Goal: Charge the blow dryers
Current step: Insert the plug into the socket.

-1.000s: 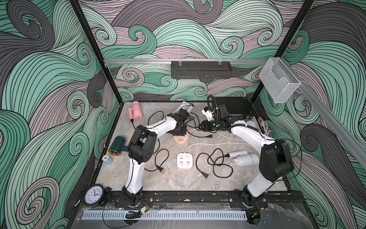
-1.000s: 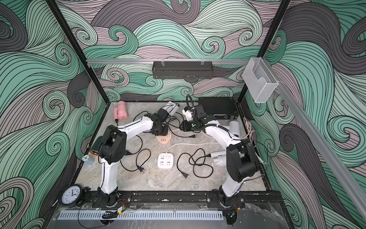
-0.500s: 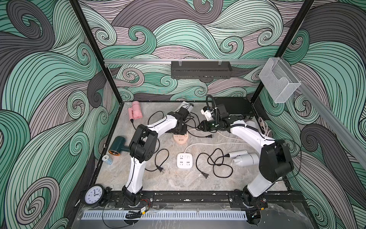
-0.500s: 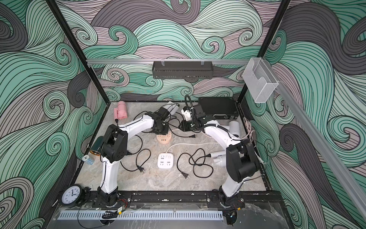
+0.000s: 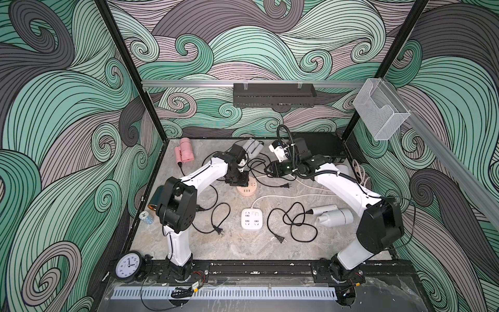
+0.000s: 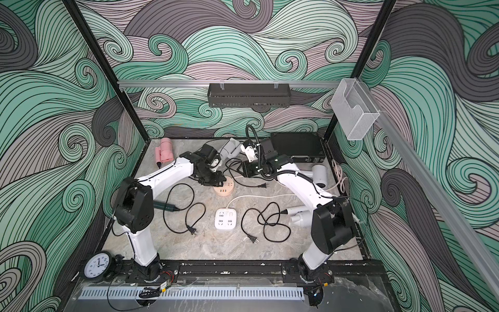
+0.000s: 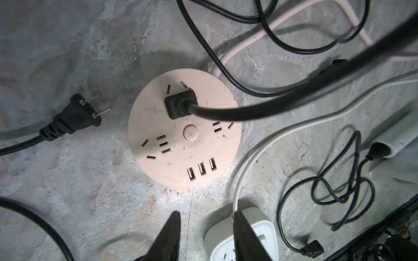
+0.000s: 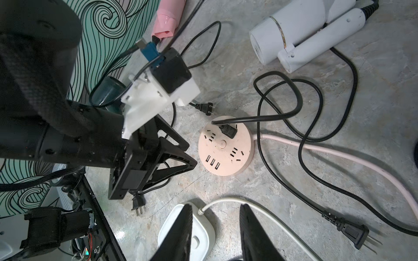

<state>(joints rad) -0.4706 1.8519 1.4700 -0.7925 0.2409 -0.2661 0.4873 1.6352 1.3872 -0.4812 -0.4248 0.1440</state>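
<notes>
Mottled stone tabletop (image 5: 243,248): glossy white dryer (image 8: 294,34) lies near round peach hub (image 7: 203,153), black plug (image 7: 179,105) seated; left gripper (image 7: 205,235), right gripper (image 8: 216,232) agape.

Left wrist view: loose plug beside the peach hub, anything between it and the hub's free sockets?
Nothing visible. Bare table lies between the loose plug and the peach hub. One socket holds an inserted plug, its cord leading away; the sockets facing the loose plug are uncovered.

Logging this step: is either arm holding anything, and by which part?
Nothing is held. The left gripper and the right gripper both show empty, parted fingers; one plug sits in the peach hub.
</notes>
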